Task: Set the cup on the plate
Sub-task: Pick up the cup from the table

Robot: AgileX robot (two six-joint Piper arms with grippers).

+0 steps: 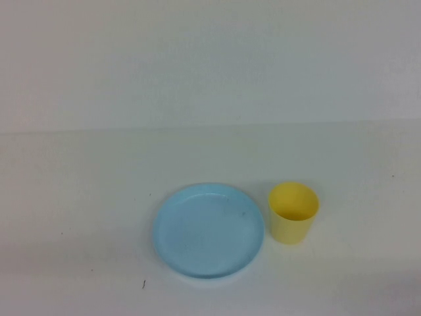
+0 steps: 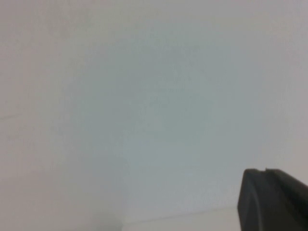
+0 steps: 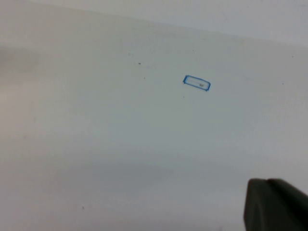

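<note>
The yellow cup stands upright on the white table, just right of the light blue plate and not touching it. The plate lies flat with nothing on it. Neither arm appears in the high view. In the left wrist view my left gripper is a dark tip with its fingers pressed together, shut on nothing, over bare table. The right wrist view has my right gripper the same way, shut and holding nothing. Neither wrist view includes the cup or the plate.
A small blue-outlined rectangle is drawn on the table in the right wrist view. The white table meets a white wall at the back. A tiny dark speck lies near the plate's front left.
</note>
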